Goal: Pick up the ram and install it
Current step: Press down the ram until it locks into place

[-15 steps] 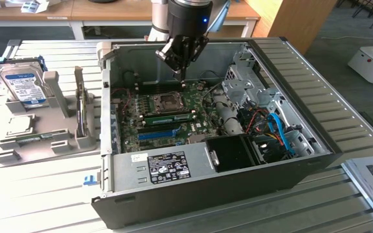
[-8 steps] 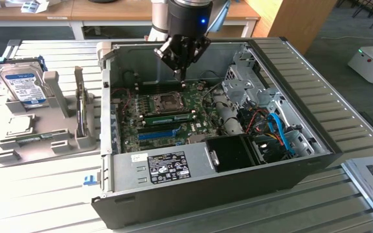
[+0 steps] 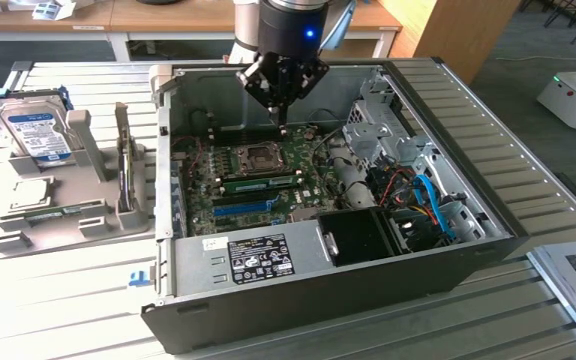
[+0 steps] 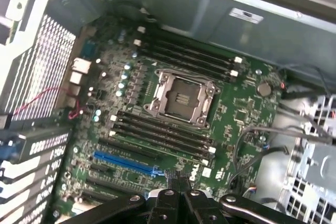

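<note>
A slatted metal desk [image 3: 58, 300] carries an open computer case [image 3: 368, 277], its motherboard [image 3: 253, 180] exposed. Above the board hangs the gripper [image 3: 280, 116], jaws pressed together and empty. The ram [image 3: 260, 179] lies seated just beside the processor socket [image 3: 260, 156].

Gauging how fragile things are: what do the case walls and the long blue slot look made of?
Case walls: seemingly bare sheet metal, dull grey, with punched vents and folded edges. Long blue slot: likely moulded plastic, uniformly coloured with a slight sheen.
</note>
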`<move>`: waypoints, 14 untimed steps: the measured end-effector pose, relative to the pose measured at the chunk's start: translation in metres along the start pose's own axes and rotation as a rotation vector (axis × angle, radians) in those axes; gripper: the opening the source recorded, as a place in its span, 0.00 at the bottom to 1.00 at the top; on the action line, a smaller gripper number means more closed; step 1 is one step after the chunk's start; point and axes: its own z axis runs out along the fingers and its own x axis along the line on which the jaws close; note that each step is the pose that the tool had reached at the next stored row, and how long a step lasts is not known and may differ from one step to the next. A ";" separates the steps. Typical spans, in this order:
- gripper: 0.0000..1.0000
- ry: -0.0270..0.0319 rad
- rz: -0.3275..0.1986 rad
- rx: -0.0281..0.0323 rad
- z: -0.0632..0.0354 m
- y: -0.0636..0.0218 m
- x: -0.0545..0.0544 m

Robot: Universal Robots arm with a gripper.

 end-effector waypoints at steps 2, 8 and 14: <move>0.10 -0.0014 0.036 0.0002 0.0001 0.0000 0.000; 0.10 -0.0055 0.143 0.0008 0.0004 0.0000 0.000; 0.10 -0.0072 0.187 0.0010 0.0004 0.0000 0.000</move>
